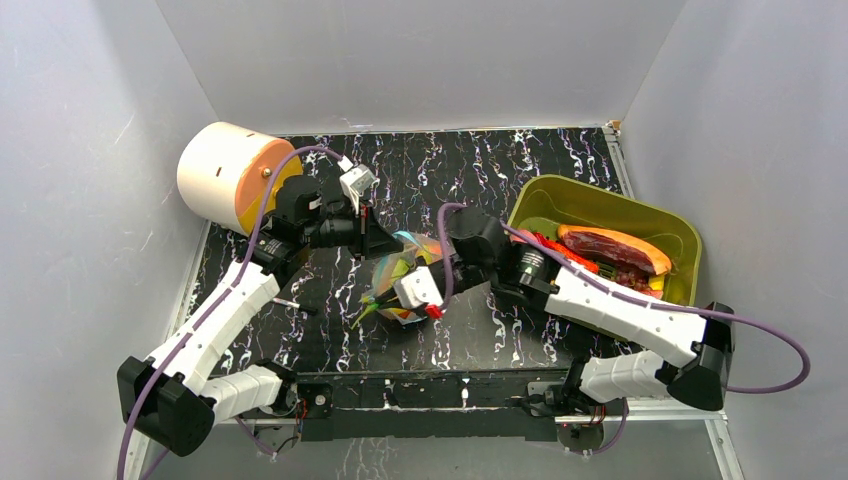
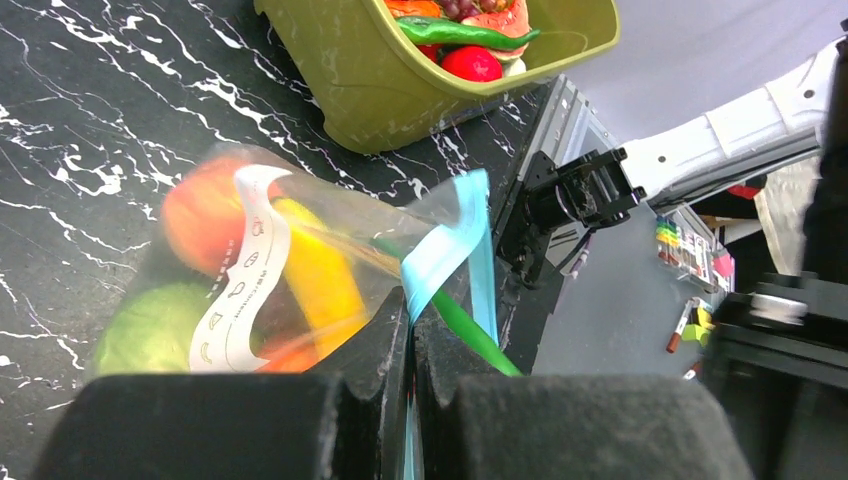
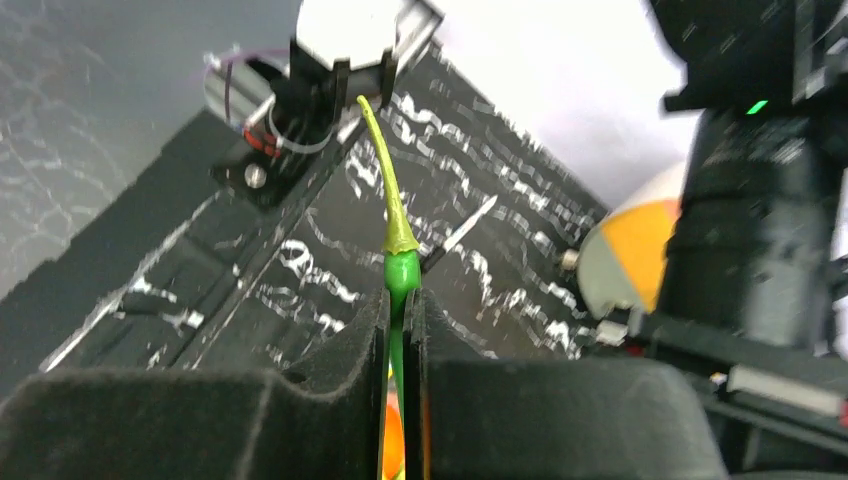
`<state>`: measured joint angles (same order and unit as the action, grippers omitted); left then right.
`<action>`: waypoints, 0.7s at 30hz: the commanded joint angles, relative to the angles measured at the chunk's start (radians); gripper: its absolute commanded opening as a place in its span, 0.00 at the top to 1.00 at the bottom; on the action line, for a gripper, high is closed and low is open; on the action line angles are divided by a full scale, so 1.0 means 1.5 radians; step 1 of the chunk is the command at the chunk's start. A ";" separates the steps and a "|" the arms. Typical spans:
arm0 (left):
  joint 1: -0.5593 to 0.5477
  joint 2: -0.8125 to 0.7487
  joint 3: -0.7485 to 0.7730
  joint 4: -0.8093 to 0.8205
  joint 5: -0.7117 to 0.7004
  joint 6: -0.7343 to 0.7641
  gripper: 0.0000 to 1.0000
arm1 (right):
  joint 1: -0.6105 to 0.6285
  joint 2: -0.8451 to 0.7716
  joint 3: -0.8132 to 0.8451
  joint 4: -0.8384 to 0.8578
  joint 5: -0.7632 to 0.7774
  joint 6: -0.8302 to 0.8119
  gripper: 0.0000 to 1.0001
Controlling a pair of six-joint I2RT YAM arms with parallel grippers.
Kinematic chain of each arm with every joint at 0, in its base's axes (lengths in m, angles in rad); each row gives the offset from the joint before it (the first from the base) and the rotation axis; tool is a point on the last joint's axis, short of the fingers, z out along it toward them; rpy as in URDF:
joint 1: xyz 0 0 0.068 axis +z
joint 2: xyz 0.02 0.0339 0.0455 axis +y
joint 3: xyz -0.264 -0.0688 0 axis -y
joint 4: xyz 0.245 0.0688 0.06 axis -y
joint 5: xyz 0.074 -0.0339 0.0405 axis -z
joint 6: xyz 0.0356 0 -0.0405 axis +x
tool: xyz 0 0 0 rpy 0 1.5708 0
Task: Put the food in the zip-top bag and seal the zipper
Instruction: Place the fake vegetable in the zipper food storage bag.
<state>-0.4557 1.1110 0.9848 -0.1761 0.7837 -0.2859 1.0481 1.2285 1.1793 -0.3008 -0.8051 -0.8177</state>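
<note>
The clear zip-top bag (image 1: 405, 272) lies mid-table, holding food: an orange-red fruit (image 2: 200, 215), a yellow banana (image 2: 318, 272) and a green cabbage (image 2: 148, 332). My left gripper (image 1: 385, 243) is shut on the bag's light blue-teal zipper strip (image 2: 445, 250), which runs down between its fingertips (image 2: 412, 325). My right gripper (image 1: 395, 298) is at the bag's near side, shut on a thin green chili pepper (image 3: 401, 278). The pepper's stem (image 3: 385, 170) sticks out past the fingers. It also shows in the left wrist view (image 2: 475, 338), at the bag's mouth.
An olive-green bin (image 1: 570, 192) stands at the right, holding more toy food, including a red-and-orange slice (image 1: 615, 250), a green pepper (image 2: 460, 32) and a red fruit (image 2: 470, 63). A white and orange cylinder (image 1: 228, 178) lies at the back left.
</note>
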 commanded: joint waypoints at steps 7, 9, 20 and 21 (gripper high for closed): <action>-0.002 -0.012 0.035 -0.010 0.068 0.025 1.00 | 0.001 0.001 -0.041 -0.065 0.111 -0.082 1.00; -0.001 -0.004 0.041 -0.010 0.074 0.028 1.00 | 0.001 0.004 -0.053 -0.062 0.113 -0.083 1.00; -0.002 0.014 0.099 -0.055 0.060 0.078 0.88 | -0.025 -0.032 -0.137 0.067 0.175 -0.005 1.00; -0.002 0.007 0.106 -0.068 0.031 0.091 0.83 | -0.029 -0.042 -0.161 0.109 0.180 0.008 1.00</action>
<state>-0.4557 1.1664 1.0546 -0.2314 0.8696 -0.2279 1.0363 1.2274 1.0153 -0.3202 -0.5926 -0.8776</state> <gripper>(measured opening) 0.113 0.036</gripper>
